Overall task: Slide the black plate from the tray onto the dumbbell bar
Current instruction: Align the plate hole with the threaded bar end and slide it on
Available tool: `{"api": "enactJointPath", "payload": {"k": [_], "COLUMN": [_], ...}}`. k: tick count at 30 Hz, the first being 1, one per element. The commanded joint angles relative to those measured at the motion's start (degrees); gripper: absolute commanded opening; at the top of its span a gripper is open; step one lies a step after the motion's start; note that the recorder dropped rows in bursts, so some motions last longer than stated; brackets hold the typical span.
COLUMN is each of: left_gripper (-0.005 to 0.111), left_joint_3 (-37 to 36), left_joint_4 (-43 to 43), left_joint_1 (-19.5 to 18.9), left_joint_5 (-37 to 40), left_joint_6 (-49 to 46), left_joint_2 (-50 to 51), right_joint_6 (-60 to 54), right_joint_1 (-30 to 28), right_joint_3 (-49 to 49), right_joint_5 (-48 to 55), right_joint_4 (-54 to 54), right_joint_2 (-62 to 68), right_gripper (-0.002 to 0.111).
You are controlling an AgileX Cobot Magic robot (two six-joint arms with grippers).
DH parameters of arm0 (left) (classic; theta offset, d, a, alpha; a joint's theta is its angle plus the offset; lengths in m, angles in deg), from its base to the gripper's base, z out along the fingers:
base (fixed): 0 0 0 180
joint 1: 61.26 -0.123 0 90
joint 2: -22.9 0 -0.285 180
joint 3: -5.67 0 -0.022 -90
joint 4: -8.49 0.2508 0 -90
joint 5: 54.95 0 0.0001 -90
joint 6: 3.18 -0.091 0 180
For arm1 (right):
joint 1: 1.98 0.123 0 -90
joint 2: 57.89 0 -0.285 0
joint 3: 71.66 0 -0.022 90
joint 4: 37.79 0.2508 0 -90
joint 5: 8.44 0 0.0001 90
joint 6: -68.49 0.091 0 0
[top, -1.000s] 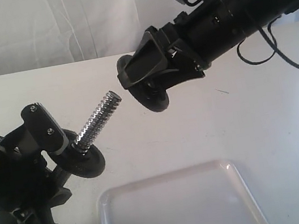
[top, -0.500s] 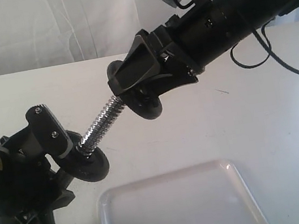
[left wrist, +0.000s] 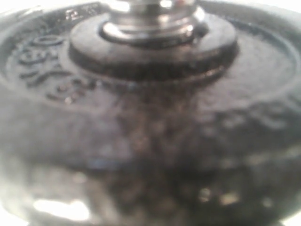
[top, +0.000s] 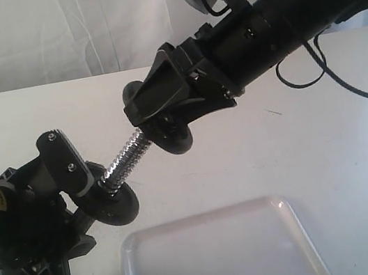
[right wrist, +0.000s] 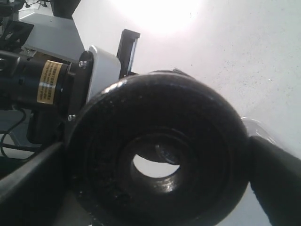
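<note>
The right gripper (top: pixel 161 121) is clamped across the rim of the black plate (top: pixel 179 140), its fingers on opposite edges. The plate hangs in the air, clear of the tray (top: pixel 218 259), its hole facing the dumbbell bar (top: pixel 127 157). The threaded tip reaches the plate, perhaps just inside the hole, but the fingers hide it. The left gripper (top: pixel 69 213) grips the bar.

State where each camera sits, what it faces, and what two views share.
Exterior: off the arms, above the table; shows left gripper, right gripper, dumbbell bar, tray.
Left wrist: close up on a mounted disc and chrome collar; no gripper visible.
Right wrist: looks between its fingers at the black plate; left arm behind.
Shared: exterior and right wrist show the black plate.
</note>
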Motion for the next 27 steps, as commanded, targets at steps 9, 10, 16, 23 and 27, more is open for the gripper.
{"api": "enactJointPath", "payload": {"k": [9, 10, 16, 23, 27], "left_gripper": [0.0, 0.0, 0.0, 0.0, 0.0], "left_joint_3": [1.67, 1.67, 1.67, 1.67, 1.67], "left_joint_4": [-1.09, -1.09, -1.09, -1.09, -1.09], "left_joint_1": [0.18, 0.18, 0.18, 0.18, 0.18], "left_joint_5": [-18.25, -18.56, -18.56, -18.56, -18.56], "left_joint_6": [0.01, 0.01, 0.01, 0.01, 0.01], "left_joint_2": [-2.91, -2.91, -2.91, -2.91, -2.91], "right_joint_6": [-0.11, -0.11, -0.11, -0.23, -0.59], "right_joint_1": [0.02, 0.02, 0.02, 0.02, 0.02], "right_joint_3": [-0.29, -0.29, 0.25, 1.74, 1.74], "right_joint_5": [0.45, 0.45, 0.45, 0.45, 0.45], "right_joint_4": [4.15, 4.01, 3.11, 2.94, 3.88], "right_joint_2": [-0.22, -0.16, -0.16, -0.01, -0.01], "right_gripper": [0.0, 0.0, 0.0, 0.0, 0.0]}}
